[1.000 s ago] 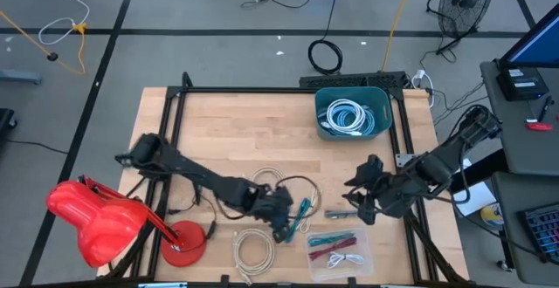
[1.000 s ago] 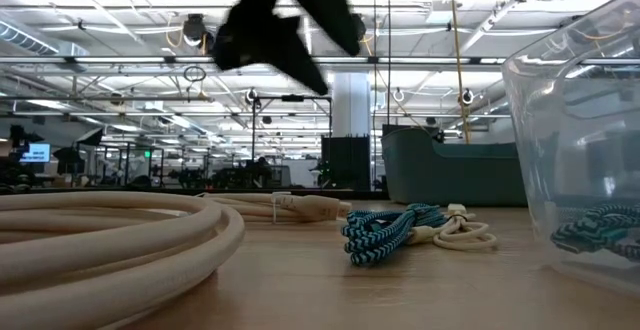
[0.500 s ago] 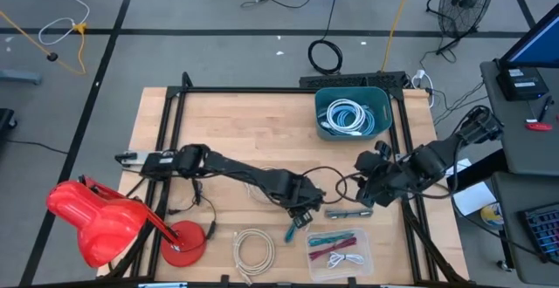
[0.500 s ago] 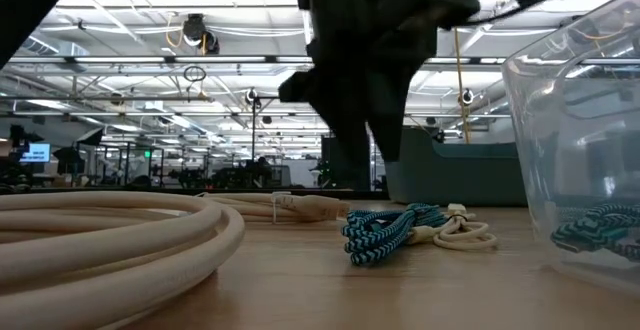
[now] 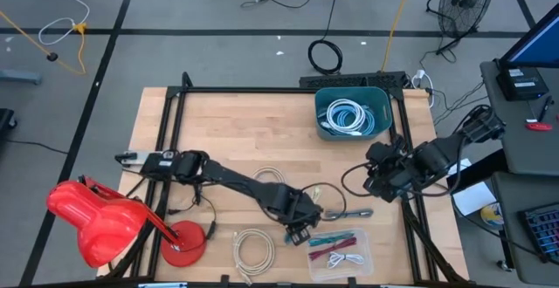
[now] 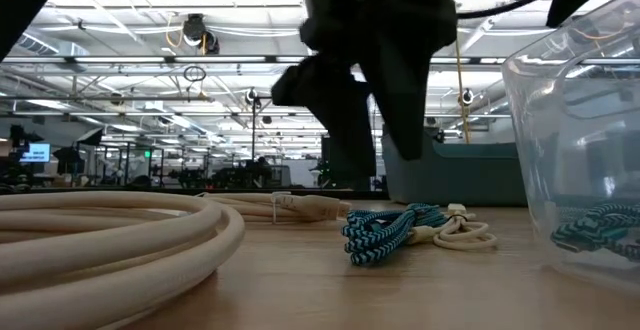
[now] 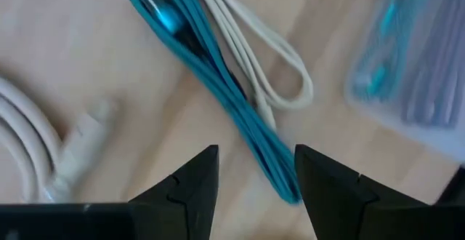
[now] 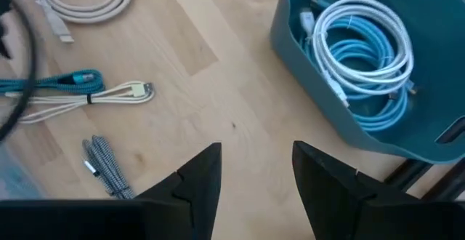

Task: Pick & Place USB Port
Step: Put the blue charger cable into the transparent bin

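The wooden table (image 5: 227, 140) carries a teal bin (image 5: 352, 113) of coiled cables at about 1 o'clock. The left arm stretches across to 5 o'clock, its gripper (image 5: 299, 225) hovering with jaws apart directly over the teal-and-cream USB cable bundle (image 7: 218, 80), which lies on the table just beside the clear tray (image 5: 339, 247). The right gripper (image 5: 374, 181) waits near 3 o'clock, jaws apart, holding nothing.
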Robot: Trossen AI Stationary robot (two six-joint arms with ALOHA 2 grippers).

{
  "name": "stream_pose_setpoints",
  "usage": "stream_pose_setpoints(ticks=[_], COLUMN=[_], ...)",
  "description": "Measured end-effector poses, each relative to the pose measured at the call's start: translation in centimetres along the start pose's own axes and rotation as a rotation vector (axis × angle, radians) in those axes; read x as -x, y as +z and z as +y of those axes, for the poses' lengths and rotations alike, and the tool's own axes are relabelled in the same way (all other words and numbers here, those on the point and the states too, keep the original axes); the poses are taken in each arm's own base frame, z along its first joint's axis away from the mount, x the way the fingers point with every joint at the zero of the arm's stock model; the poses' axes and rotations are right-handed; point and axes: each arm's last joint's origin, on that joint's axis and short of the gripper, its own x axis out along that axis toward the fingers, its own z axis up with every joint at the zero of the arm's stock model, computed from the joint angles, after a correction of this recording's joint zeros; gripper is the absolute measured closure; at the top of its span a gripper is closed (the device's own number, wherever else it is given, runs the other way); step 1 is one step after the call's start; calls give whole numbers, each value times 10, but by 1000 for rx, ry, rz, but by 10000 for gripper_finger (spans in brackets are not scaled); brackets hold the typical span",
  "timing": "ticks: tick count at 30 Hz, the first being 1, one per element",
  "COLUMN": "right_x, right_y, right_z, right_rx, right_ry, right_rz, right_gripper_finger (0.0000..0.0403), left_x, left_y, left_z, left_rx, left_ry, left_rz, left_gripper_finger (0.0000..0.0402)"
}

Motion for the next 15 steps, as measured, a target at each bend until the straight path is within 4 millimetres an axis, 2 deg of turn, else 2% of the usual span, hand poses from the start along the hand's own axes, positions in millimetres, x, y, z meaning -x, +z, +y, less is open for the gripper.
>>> stream_pose_setpoints(ticks=[9, 15], right_x=[1, 1], right_y=[1, 2], right_z=[0, 1], right_rx=[-15, -18], right_ry=[20, 33], right_rz=[-26, -33], right_gripper_finger=[243, 243], left_x=[-7, -22], left_y=[-8, -12], left_z=[-11, -12], left_rx=[41, 56], left_ry=[-15, 8], left_rz=[-12, 8], left_gripper_finger=[218, 218])
